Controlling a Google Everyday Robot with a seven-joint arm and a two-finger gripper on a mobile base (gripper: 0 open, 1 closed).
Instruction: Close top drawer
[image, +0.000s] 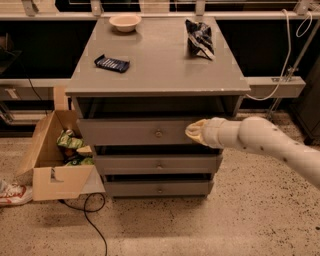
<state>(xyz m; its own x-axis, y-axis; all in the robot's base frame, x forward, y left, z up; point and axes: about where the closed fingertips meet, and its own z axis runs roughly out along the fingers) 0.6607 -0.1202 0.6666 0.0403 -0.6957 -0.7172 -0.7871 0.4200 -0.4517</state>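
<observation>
The top drawer is the uppermost of three grey fronts in the cabinet, with a small round silver knob at its centre. A dark gap shows above it, under the cabinet top. My gripper comes in from the right on a white arm and moves in front of the right part of the drawer front, just right of the knob. It holds nothing that I can see.
The grey cabinet top carries a beige bowl, a dark blue packet and a black chip bag. An open cardboard box with snacks stands on the floor at the left. A black cable lies on the floor.
</observation>
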